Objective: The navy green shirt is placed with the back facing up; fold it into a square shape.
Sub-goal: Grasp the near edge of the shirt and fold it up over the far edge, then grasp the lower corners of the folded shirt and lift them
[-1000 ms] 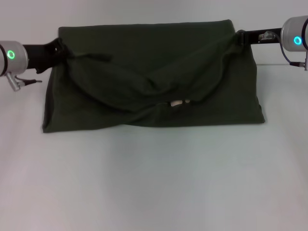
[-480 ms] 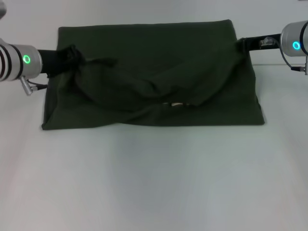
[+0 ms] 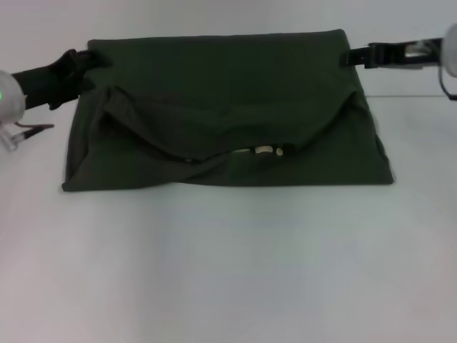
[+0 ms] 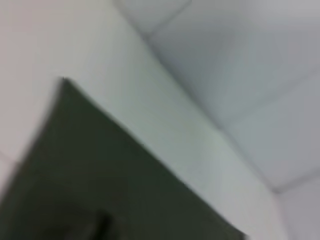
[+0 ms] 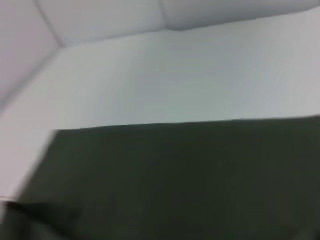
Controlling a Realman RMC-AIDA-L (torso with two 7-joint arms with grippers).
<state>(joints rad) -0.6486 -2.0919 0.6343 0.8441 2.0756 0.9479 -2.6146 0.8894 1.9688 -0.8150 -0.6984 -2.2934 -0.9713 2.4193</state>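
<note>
The navy green shirt (image 3: 221, 78) lies across the far half of the white table (image 3: 228, 264), wide and low. An upper layer sags over it in a curved crease, and a small white tag (image 3: 265, 151) peeks out at the dip. My left gripper (image 3: 84, 63) is at the shirt's far left corner. At the far right corner is my right gripper (image 3: 350, 56). Both sit at the cloth's edge, and their hold on it is unclear. In the left wrist view the shirt (image 4: 100, 185) fills one corner. It covers the near half (image 5: 170, 185) of the right wrist view.
White table surface lies in front of the shirt and to both sides. A pale wall (image 5: 100, 20) rises behind the table's far edge.
Both grippers held the shirt's upper layer raised and bunched; the layer now lies lower and flatter. The left gripper has stayed near the far left corner, the right gripper near the far right corner, and both are opening.
</note>
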